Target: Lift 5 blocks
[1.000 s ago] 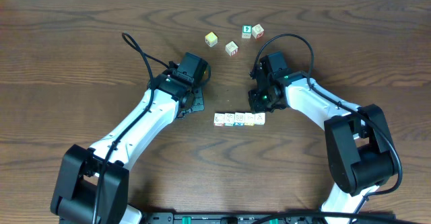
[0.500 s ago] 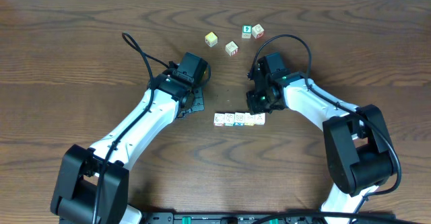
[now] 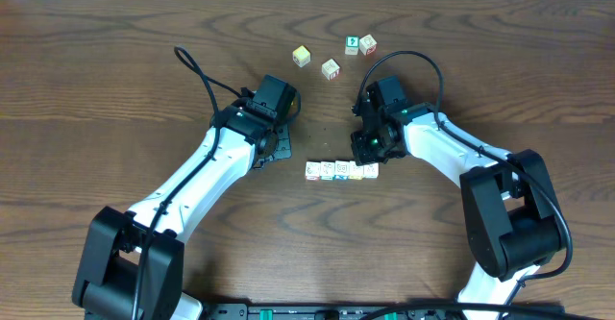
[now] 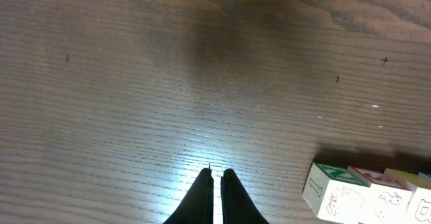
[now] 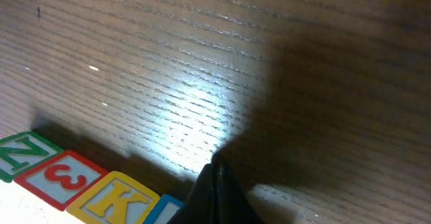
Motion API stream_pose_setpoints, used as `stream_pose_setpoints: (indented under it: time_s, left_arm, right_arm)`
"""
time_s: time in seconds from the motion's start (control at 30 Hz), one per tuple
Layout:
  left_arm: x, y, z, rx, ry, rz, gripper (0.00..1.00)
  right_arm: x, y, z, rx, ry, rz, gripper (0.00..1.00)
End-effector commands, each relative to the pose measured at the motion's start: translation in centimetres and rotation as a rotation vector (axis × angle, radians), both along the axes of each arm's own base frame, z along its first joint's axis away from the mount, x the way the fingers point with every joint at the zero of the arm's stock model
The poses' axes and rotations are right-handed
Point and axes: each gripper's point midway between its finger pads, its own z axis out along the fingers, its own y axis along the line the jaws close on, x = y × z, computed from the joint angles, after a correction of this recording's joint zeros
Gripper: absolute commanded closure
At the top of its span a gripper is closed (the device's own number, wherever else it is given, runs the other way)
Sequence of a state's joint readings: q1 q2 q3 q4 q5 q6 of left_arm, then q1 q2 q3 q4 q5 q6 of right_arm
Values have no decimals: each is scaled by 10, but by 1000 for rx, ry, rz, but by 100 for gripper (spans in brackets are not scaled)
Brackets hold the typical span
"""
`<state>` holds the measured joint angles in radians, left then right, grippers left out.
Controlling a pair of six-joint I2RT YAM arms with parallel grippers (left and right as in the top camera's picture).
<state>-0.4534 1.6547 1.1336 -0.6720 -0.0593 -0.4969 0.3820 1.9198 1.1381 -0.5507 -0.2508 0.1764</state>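
Left tool and right tool both pressed together, empty — tips over dark wood-grain table, blocks nearby.

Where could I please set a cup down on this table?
Free: between the left arm and right arm, nearside of the row of blocks; also the table at far left. Crowded: between that row and the loose cubes.

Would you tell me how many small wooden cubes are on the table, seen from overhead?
9. Five white picture-printed wooden cubes in a row at centre; four loose beyond: plain cream cube, printed cube, green-faced cube, another printed cube.
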Motion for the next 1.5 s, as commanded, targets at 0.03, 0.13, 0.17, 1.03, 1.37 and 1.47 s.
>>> stream_pose_setpoints:
  time_s: [0.03, 0.13, 0.17, 1.03, 1.37, 1.47]
  left_arm:
    - [-3, 7, -7, 32, 11, -1, 92]
    - [-3, 7, -7, 32, 11, -2, 92]
    - [-3, 7, -7, 32, 11, -2, 92]
    - [7, 11, -4, 57, -34, 10, 93]
    - [14, -4, -20, 23, -17, -75, 93]
    - [9, -7, -40, 28, 38, -99, 93]
  right_arm:
    - [-4, 3, -4, -8, 17, 6, 99]
    - [-4, 3, -4, -8, 17, 6, 99]
    - [-4, 3, -4, -8, 16, 6, 99]
    - [16, -8, 1, -44, -45, -34, 99]
    - [12, -93, 7, -179, 100, -234, 99]
    - [-8, -106, 5, -179, 198, -260, 99]
